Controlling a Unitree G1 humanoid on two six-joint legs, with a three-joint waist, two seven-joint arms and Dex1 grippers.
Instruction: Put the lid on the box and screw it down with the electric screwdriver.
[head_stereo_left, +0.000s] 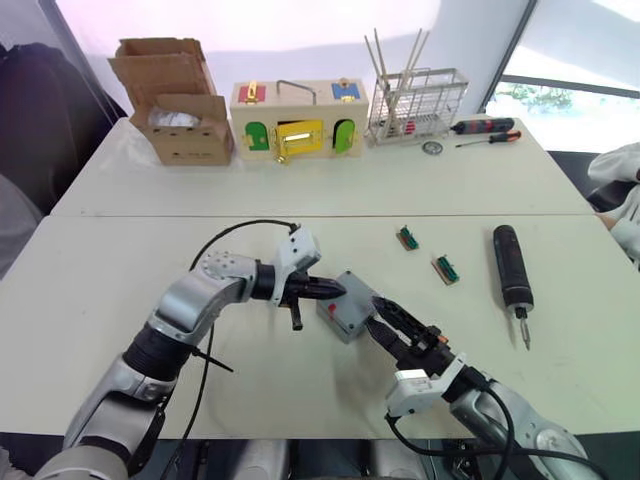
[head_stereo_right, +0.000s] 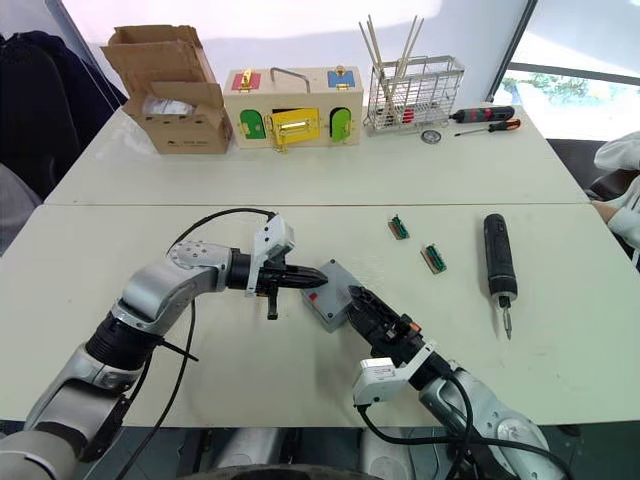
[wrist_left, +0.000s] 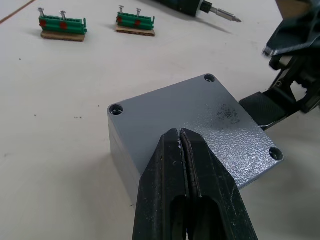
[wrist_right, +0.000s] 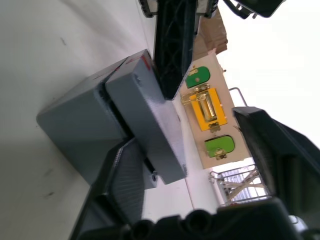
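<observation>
Underneath, left tool (wrist_left: 180, 137) tips together on lid (wrist_left: 200, 120), slightly askew.

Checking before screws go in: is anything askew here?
Yes. In the right wrist view the lid sits shifted on the box, overhanging one side. The shut left hand presses on it; the open right hand touches the box's edge.

White tables (head_stereo_left: 330, 190), bright window (head_stereo_left: 560, 95)
</observation>
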